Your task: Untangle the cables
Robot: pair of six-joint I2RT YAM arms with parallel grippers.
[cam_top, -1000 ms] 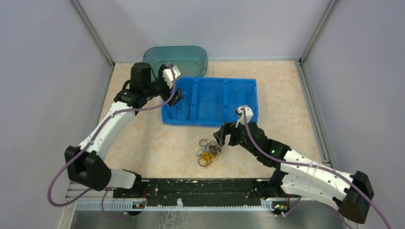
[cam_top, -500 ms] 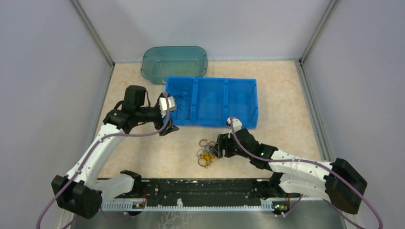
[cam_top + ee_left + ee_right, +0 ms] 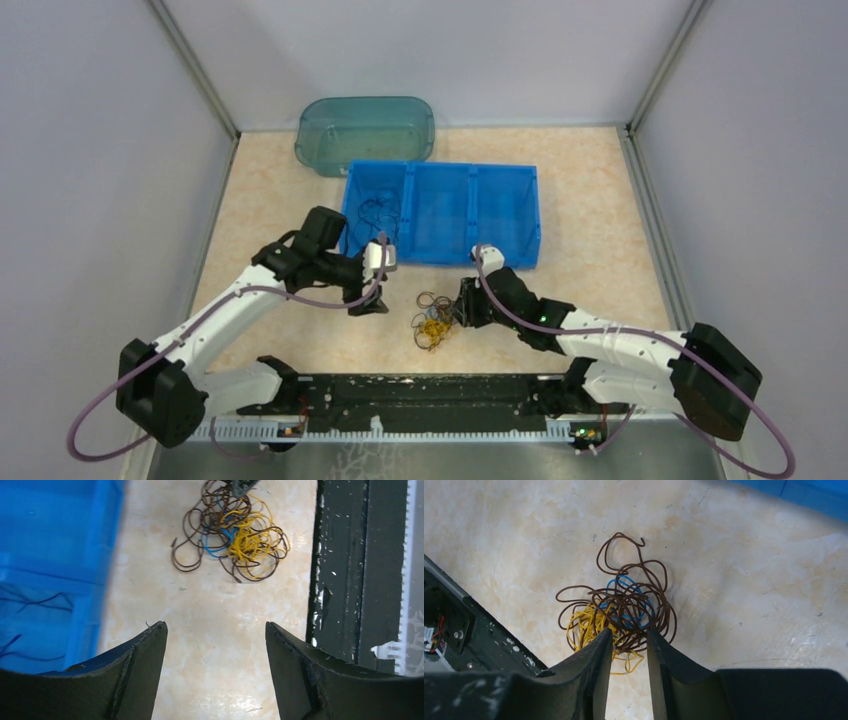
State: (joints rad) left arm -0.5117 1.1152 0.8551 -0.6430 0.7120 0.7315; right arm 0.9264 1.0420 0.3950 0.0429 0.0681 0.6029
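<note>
Change over the last second: the left gripper (image 3: 372,296) has left the bin (image 3: 505,180), where it stood over the left compartment, and now hangs off the bin's near-left corner. Its jaws are wide apart and hold nothing. The right gripper (image 3: 629,636) has dropped from just near the bin's front wall onto the cables (image 3: 621,611), and its jaws have narrowed to a slim gap.

The cables lie as one brown, yellow and blue clump on the table (image 3: 600,200), in front of the bin's middle. A few loose strands (image 3: 380,214) rest in the left compartment.

Brown loops sit at the right fingertips. Whether they are actually pinched cannot be told, as the fingers hide the contact.

Judgement: one delivery to the bin appears done and a fresh two-handed pull is being set up. The clump is still knotted.
</note>
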